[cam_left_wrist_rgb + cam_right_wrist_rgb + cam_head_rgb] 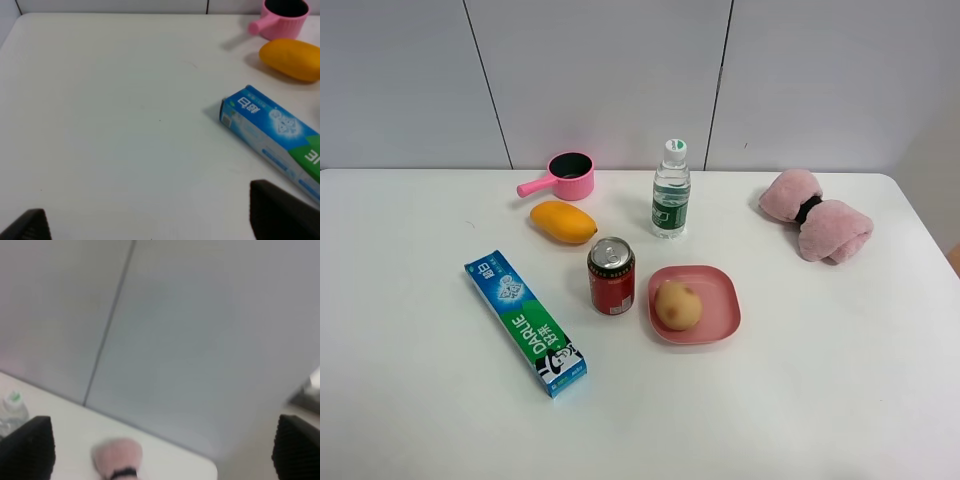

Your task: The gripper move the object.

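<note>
Gaping wide, L gripper (150, 225) jaws empty beside toothpaste box (272, 135); R gripper (162, 450) same.

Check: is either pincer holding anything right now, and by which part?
Nothing held. Left pincer is open over bare table, short of the toothpaste box. Right pincer is open, aimed at the wall.

Toothpaste box (525, 323): white "DARLIE" lettering on green section, readable in exterior high view. Chinese characters on blue end, legible. Left wrist view: box (272, 140) just ahead of left gripper (150, 225), only "IE" letters visible at frame edge. Red can (611, 277): label text too small. Bottle (671, 191): green label unreadable.
</note>
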